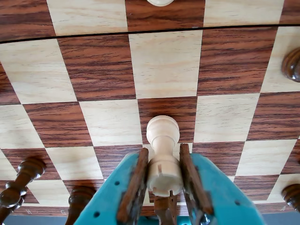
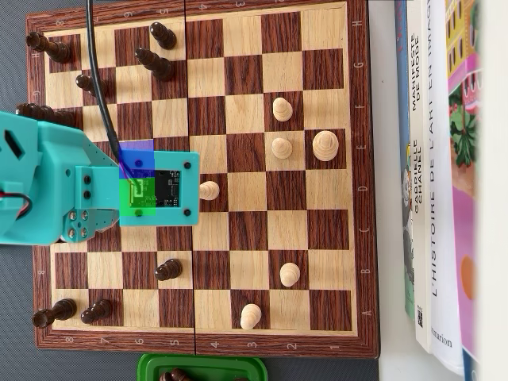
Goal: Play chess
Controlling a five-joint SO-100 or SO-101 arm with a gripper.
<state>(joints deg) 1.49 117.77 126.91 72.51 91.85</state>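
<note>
Hidden and cropped bits from my seat at the controls

In the wrist view I see the base of the light rook (image 1: 162, 150) beyond the gripper's fingertips (image 1: 164, 187), but I cannot tell whether it touches the chessboard (image 1: 98, 70); a light piece (image 1: 160, 2) is cropped at the top edge, and dark pieces are clipped at the right (image 1: 292, 64) and lower left (image 1: 18, 180). In the overhead view the arm (image 2: 48, 186) covers several squares and most of that rook (image 2: 209, 190), the green tray (image 2: 202, 367) runs off the bottom edge, and the books (image 2: 435, 175) are cut at the right.
</note>
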